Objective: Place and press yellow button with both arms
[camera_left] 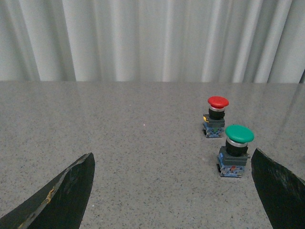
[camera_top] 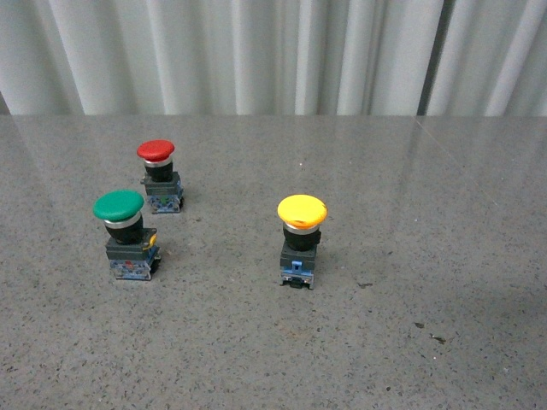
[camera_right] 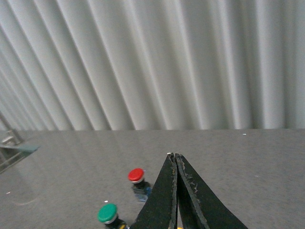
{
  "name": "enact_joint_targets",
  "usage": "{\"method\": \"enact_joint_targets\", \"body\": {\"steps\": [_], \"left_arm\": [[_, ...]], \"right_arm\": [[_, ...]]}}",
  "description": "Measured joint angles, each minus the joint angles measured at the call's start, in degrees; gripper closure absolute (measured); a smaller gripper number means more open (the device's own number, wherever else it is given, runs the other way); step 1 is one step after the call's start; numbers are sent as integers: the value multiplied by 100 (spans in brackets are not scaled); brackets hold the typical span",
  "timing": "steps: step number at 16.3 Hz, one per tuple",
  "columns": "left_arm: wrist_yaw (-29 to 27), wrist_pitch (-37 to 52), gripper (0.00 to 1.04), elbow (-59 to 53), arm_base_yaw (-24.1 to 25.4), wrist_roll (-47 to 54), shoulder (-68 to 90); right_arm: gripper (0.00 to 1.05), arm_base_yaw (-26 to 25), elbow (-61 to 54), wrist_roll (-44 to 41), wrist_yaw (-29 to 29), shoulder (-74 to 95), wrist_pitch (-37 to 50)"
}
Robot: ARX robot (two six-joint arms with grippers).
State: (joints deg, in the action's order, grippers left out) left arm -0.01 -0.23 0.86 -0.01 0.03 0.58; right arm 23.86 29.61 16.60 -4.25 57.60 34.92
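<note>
While neither arm shows in the front view | round yellow-capped push-button (camera_top: 301, 242) upright, right of green-capped button (camera_top: 126, 235), red-capped button (camera_top: 160, 176) behind | left gripper (camera_left: 174, 191) spread wide, empty | right gripper (camera_right: 175, 191) pinched closed, empty | advice: grasp base block, press cap squarely.

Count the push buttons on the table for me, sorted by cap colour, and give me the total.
Round yellow mushroom-cap push-button on a dark contact block: 1
Round green mushroom-cap push-button on a dark contact block: 1
Smaller round red-cap push-button on a dark contact block: 1
Total: 3 buttons, all upright on the grey speckled table.
</note>
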Motion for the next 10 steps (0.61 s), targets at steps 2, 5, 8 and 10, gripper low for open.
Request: {"method": "enact_joint_targets", "body": {"steps": [2, 5, 8, 10], "left_arm": [[2, 0, 7, 0, 0, 0, 0], [7, 0, 7, 0, 0, 0, 0], [-4, -2, 7, 0, 0, 0, 0], [0, 0, 7, 0, 0, 0, 0]], "right_arm": [[103, -57, -374, -680, 1672, -1226, -1436], [103, -931, -1370, -1456, 1928, -2559, -1862], [103, -1360, -1864, -1552, 1462, -2988, -1871], [103, -1593, -2111, -1580, 1246, -3296, -1895]]}}
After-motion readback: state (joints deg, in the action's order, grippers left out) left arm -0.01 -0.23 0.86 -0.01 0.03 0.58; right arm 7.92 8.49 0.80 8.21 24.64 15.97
